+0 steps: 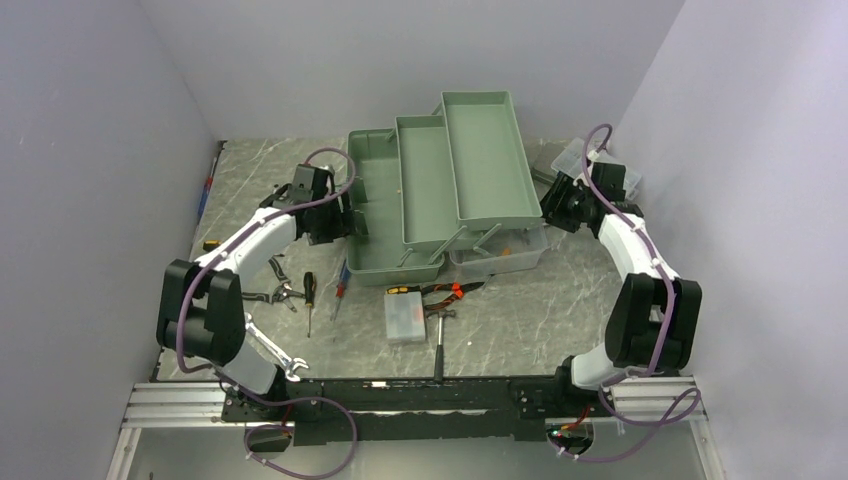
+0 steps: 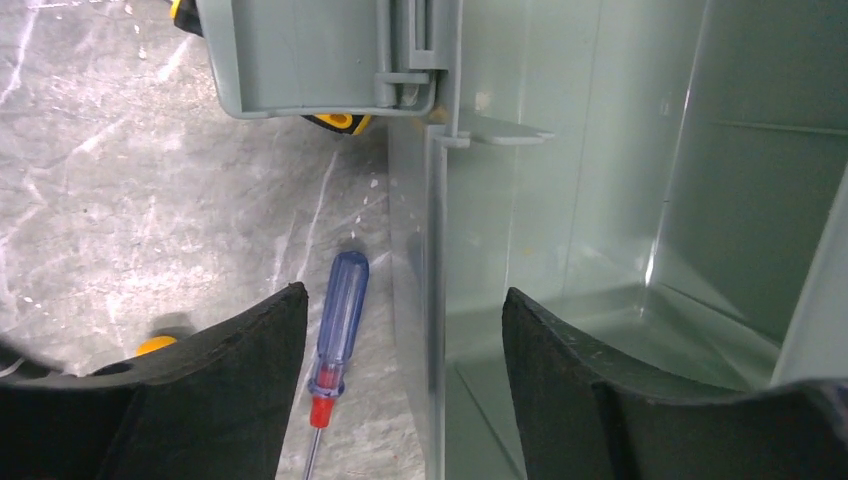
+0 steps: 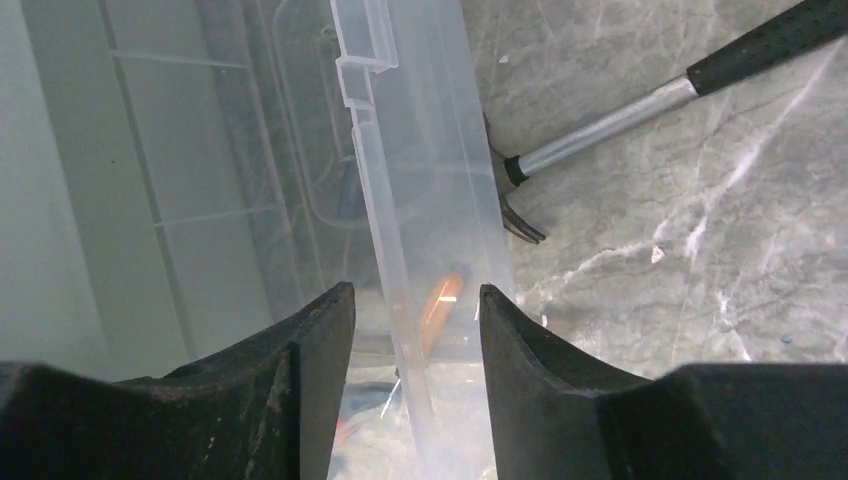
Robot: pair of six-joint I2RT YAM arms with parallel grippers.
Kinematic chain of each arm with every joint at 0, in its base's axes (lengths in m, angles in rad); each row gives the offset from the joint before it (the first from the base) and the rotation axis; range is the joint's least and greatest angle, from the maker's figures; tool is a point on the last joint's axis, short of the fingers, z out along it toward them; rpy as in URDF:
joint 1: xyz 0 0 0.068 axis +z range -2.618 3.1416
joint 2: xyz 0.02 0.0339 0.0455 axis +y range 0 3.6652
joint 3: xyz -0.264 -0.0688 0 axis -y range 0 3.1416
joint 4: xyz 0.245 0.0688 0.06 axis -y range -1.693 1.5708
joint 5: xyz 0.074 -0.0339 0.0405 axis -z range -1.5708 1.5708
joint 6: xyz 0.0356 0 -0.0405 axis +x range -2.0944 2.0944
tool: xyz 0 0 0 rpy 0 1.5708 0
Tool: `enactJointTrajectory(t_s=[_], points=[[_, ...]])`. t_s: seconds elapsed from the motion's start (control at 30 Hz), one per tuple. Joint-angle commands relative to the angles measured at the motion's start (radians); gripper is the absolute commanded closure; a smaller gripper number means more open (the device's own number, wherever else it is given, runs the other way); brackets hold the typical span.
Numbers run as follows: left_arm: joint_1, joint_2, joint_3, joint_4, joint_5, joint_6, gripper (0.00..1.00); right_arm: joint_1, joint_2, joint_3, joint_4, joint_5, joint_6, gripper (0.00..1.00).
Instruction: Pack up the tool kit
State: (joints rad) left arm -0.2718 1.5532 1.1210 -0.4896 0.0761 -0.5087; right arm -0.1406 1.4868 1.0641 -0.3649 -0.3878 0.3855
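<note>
The tool kit (image 1: 485,160) is a sage-green box standing open at the back middle, with its trays folded out and a clear part (image 1: 500,258) at its front right. My left gripper (image 1: 340,215) is at the box's left end. In the left wrist view it (image 2: 405,295) stands open astride the green wall (image 2: 432,300), one finger outside and one inside, with gaps on both sides. My right gripper (image 1: 552,205) is at the right end. Its jaws (image 3: 415,290) are open astride the clear wall (image 3: 420,200) without touching it.
A blue-handled screwdriver (image 2: 340,310) lies on the table just outside the green wall. A hammer (image 3: 640,110) lies beside the clear wall. In front of the box are screwdrivers (image 1: 310,300), a small clear case (image 1: 405,315), pliers (image 1: 455,290) and a wrench (image 1: 270,350). A clear organizer (image 1: 575,155) sits back right.
</note>
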Motion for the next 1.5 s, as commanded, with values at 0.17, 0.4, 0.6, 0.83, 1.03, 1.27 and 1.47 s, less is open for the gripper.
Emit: enactJointTrajectory(t_s=[0.17, 0.4, 0.6, 0.83, 1.03, 1.27, 1.47], points=[[-0.006, 0.061, 0.003, 0.059, 0.071, 0.021, 0.37, 0.073, 0.064, 0.032, 0.034, 0.026, -0.044, 0.65], [-0.006, 0.106, 0.029, 0.079, 0.113, 0.01, 0.98, 0.159, 0.068, 0.165, -0.052, 0.134, -0.08, 1.0], [0.007, 0.123, 0.096, 0.048, 0.12, 0.011, 1.0, 0.261, 0.098, 0.356, -0.098, 0.151, -0.073, 1.0], [0.083, 0.155, 0.122, 0.123, 0.256, -0.046, 1.0, 0.35, 0.22, 0.529, -0.078, 0.092, -0.056, 1.0], [0.122, 0.156, 0.113, 0.116, 0.232, -0.063, 1.0, 0.395, 0.303, 0.595, -0.041, 0.039, -0.045, 1.0], [0.186, 0.031, 0.009, 0.139, 0.144, -0.084, 1.0, 0.447, 0.36, 0.555, 0.055, -0.049, -0.012, 1.0], [0.214, -0.042, -0.01, 0.122, 0.106, -0.086, 1.0, 0.508, 0.408, 0.575, 0.087, -0.087, -0.009, 1.0]])
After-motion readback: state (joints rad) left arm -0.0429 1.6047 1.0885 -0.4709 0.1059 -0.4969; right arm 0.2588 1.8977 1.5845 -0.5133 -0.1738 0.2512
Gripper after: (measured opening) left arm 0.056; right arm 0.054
